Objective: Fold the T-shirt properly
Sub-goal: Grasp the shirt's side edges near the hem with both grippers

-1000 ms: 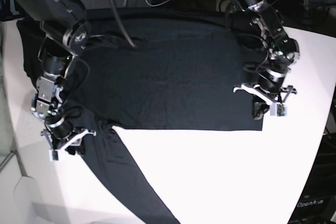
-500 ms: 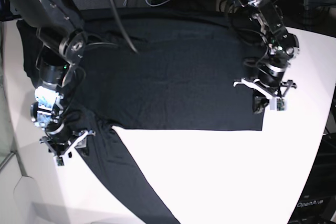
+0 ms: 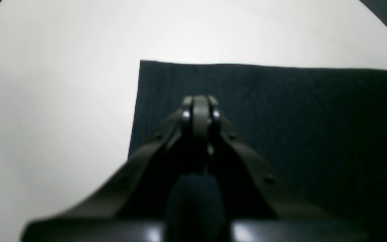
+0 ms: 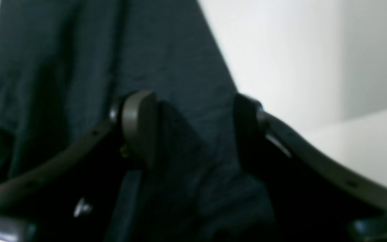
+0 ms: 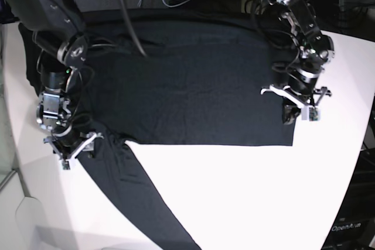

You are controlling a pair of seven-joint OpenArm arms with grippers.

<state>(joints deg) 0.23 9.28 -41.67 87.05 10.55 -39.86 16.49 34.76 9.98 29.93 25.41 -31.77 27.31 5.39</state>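
You have the T-shirt (image 5: 193, 86) spread flat across the upper half of the base view, its body a wide dark rectangle on the white table (image 5: 246, 197). Its lower hem runs straight across the middle of the frame and ends in a square corner at the right. One long sleeve (image 5: 140, 200) trails from the lower left of the body diagonally down toward the bottom centre of the frame.

Your left gripper (image 5: 287, 118) sits at the right of the base view, just above that lower right corner of the shirt. In the left wrist view its fingers (image 3: 200, 111) are pressed together with no gap between them, poised over the dark cloth near the corner at the upper left of the fabric patch; you cannot tell from the pictures whether any fabric is pinched between them.

Your right gripper (image 5: 73, 150) is at the left of the base view, over the spot where the sleeve meets the body. In the right wrist view its fingers (image 4: 139, 124) are spread wide apart, with dark cloth lying between and beneath them and nothing grasped. White table shows in the upper right of that view.
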